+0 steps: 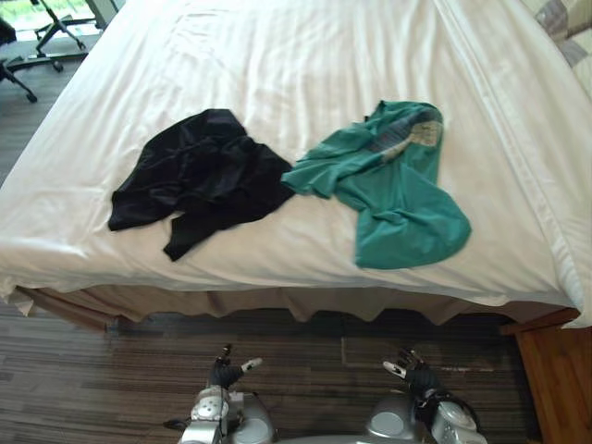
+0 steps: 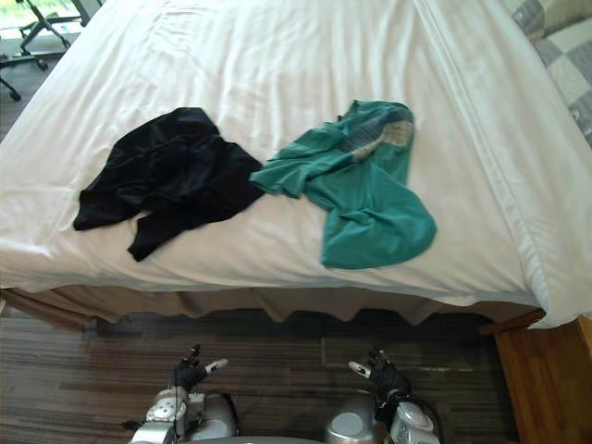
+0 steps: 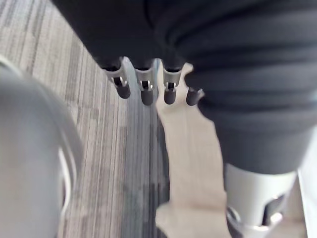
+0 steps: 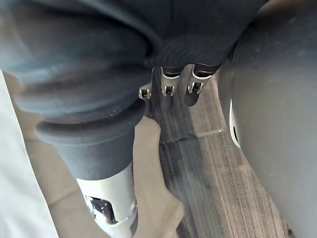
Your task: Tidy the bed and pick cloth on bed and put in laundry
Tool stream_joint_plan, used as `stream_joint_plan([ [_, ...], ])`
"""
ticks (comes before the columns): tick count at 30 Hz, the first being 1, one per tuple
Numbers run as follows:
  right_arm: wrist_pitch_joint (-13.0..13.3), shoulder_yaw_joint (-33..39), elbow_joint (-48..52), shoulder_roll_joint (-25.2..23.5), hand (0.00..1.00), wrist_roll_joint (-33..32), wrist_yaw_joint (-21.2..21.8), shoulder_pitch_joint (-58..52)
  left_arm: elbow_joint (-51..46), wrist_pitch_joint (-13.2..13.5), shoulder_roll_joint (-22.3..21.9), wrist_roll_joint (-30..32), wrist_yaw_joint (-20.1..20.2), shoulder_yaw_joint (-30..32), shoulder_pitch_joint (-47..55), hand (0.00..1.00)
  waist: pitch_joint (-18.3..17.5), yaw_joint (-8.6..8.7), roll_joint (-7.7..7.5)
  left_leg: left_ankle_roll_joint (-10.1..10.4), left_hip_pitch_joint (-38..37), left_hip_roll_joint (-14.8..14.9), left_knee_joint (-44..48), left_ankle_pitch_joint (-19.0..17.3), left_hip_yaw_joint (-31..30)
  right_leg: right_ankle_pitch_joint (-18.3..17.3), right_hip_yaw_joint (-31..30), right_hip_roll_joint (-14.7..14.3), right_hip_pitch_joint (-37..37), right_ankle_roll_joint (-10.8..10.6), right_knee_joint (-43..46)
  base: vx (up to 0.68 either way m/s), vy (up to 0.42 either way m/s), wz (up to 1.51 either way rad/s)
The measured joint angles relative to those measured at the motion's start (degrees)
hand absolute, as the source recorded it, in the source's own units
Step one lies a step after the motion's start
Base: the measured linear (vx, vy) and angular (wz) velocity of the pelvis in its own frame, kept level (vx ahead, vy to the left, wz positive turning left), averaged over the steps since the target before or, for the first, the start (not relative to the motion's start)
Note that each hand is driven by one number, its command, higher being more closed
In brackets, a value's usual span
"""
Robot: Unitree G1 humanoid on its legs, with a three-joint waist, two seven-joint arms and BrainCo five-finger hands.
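Nothing's picked up yet: left robot hand (image 1: 225,372) and right robot hand (image 1: 414,375) hang open and empty, so the crumpled black garment (image 1: 199,176) and teal green shirt (image 1: 393,194) lie on the white-sheeted bed (image 1: 277,65).

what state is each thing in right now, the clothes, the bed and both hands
black cloth: crumpled on the bed, not held.
green cloth: crumpled on the bed, one corner meeting the black cloth, not held.
white sheet: spread over the bed, lightly creased.
left hand: low in front of the bed, open, empty.
right hand: low in front of the bed, open, empty.
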State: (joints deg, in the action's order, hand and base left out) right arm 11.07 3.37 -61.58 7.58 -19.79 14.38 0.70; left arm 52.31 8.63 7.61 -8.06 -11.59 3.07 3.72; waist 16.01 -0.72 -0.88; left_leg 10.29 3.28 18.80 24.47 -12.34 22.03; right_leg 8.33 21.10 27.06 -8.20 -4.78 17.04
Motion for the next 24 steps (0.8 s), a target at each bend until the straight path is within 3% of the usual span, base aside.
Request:
stream_joint_plan([
  [1,0.32,-0.15,0.09,-0.77,0.00,-0.05,0.86,-0.15,0.01,-0.46,0.66,-1.66,-0.58,0.86,0.74,0.00,-0.30,0.04,0.09,-0.58,-1.59,-0.43,-3.60,1.64,1.01,-1.95,2.55,-3.37,0.77,-2.07,0.96,0.09,0.419,-0.41],
  [2,0.50,-0.41,0.38,-1.61,0.00,-1.97,0.78,-0.37,0.03,-1.14,1.23,-4.21,-1.36,1.73,1.29,0.00,-0.73,0.18,0.44,-1.82,-3.22,-2.64,-9.80,4.85,2.73,-6.03,5.91,-7.51,0.88,-2.06,0.77,0.06,0.320,-0.22],
  [3,0.48,-0.44,0.55,-1.65,0.00,-2.96,0.65,-0.47,0.03,-1.37,1.36,-5.16,-1.67,1.78,1.03,0.00,-0.92,0.64,0.54,-2.60,-3.16,-3.99,-12.08,6.22,2.82,-7.95,5.75,-9.34,0.87,-2.27,0.59,0.04,0.345,0.09],
  [4,0.10,-0.11,0.43,-1.58,0.00,-4.62,0.28,-0.65,0.03,-1.76,1.39,-6.16,-2.64,2.18,-0.01,0.00,-1.13,1.58,0.43,-3.37,-2.78,-5.88,-14.90,7.84,1.87,-11.66,2.99,-13.10,1.00,-2.59,-1.26,-0.01,0.177,0.51],
  [5,-0.16,0.45,0.43,-1.42,0.00,-5.89,-0.24,-1.36,0.03,-1.96,1.59,-7.48,-3.84,2.63,-0.74,0.00,-1.35,2.32,0.99,-3.97,-1.80,-7.17,-16.25,8.87,0.54,-14.85,-1.37,-16.36,1.72,-1.20,-3.97,-0.02,0.155,1.04],
  [6,-0.08,2.51,0.50,-0.92,0.00,-7.77,-1.03,-2.82,-0.06,-2.11,0.68,-8.88,-5.04,3.65,-2.61,0.00,-1.61,4.06,2.86,-4.60,-0.16,-8.03,-17.44,10.19,-2.51,-14.52,-7.26,-19.19,3.05,-1.46,-7.49,-0.02,0.077,1.16],
  [7,0.00,4.50,0.52,-0.87,0.00,-9.77,-1.46,-3.83,-0.24,-1.96,0.10,-9.68,-5.70,4.32,-3.55,0.00,-1.80,4.83,3.46,-4.66,-0.18,-8.93,-18.70,10.99,-3.92,-13.39,-8.24,-19.61,4.15,-0.95,-9.39,0.02,0.064,0.93],
  [8,0.61,6.49,0.45,-0.90,0.00,-12.38,-1.84,-4.87,-1.08,-1.64,-0.07,-10.43,-6.61,5.35,-3.99,0.00,-2.19,4.43,3.73,-4.42,-0.94,-9.13,-20.17,11.77,-4.24,-11.92,-7.66,-19.99,5.26,-0.68,-11.25,0.05,0.033,0.38],
  [11,4.26,13.31,0.81,-0.74,0.00,-18.24,-1.94,-6.74,-7.28,0.50,0.11,-12.18,-8.46,14.14,-3.03,0.00,-3.12,3.91,2.14,-3.68,-3.17,-8.70,-23.11,13.21,-3.25,-10.98,-7.36,-20.89,6.81,-0.27,-12.87,0.02,-0.004,-0.09],
  [14,7.15,18.63,6.88,0.01,0.00,-20.40,-4.62,-9.63,-15.65,1.88,2.51,-13.39,-10.34,23.05,-0.69,0.00,-4.32,1.93,0.67,-3.06,-7.16,-7.92,-26.23,14.08,2.10,-10.36,-10.28,-21.63,7.08,0.44,-13.27,-0.03,-0.005,-0.64],
  [16,8.76,21.02,12.27,0.27,0.00,-17.82,-8.84,-11.72,-20.69,1.94,5.95,-12.99,-11.83,28.51,0.75,0.00,-5.29,1.29,0.00,-3.12,-8.78,-7.74,-26.93,13.49,6.08,-10.33,-11.93,-21.91,7.44,0.41,-13.40,-0.05,0.013,-0.56],
  [18,8.76,24.41,17.11,1.61,0.00,-8.97,-16.57,-14.04,-23.93,1.83,9.95,-10.70,-13.70,32.46,1.58,0.00,-6.02,1.50,-0.10,-2.82,-10.11,-6.70,-25.52,11.97,11.12,-10.56,-11.89,-21.83,8.84,0.09,-13.79,0.01,0.001,-0.11],
  [19,7.61,29.42,22.50,5.22,0.00,-0.52,-23.40,-16.01,-28.26,1.85,14.24,-8.78,-14.81,36.27,2.75,0.00,-6.83,1.35,0.13,-3.16,-9.51,-5.21,-20.35,9.28,11.57,-11.53,-11.97,-21.82,9.88,0.39,-13.68,0.06,-0.023,-0.06],
  [21,6.74,32.88,27.20,8.47,0.00,2.05,-25.53,-17.47,-30.19,1.87,17.87,-8.80,-14.87,38.33,3.87,0.00,-6.92,1.30,0.45,-4.04,-7.56,-3.13,-12.75,6.71,11.29,-12.14,-11.99,-21.69,10.42,0.41,-12.92,0.05,0.000,0.00],
  [22,6.14,35.34,30.62,12.90,0.00,3.36,-26.89,-18.29,-32.18,1.96,21.55,-10.43,-14.73,40.24,4.12,0.00,-7.33,1.49,0.72,-5.90,-3.69,-0.77,-3.89,5.37,9.88,-12.12,-11.74,-21.52,9.99,-0.03,-12.34,0.01,0.020,0.08],
  [24,6.18,37.66,31.58,20.25,0.00,4.30,-27.37,-17.98,-32.26,3.11,25.47,-12.20,-14.78,42.58,3.57,0.00,-8.60,1.49,0.81,-6.00,-1.25,-0.65,-1.37,5.37,7.66,-12.01,-11.89,-21.67,10.00,-0.06,-12.55,0.04,0.008,0.05],
])
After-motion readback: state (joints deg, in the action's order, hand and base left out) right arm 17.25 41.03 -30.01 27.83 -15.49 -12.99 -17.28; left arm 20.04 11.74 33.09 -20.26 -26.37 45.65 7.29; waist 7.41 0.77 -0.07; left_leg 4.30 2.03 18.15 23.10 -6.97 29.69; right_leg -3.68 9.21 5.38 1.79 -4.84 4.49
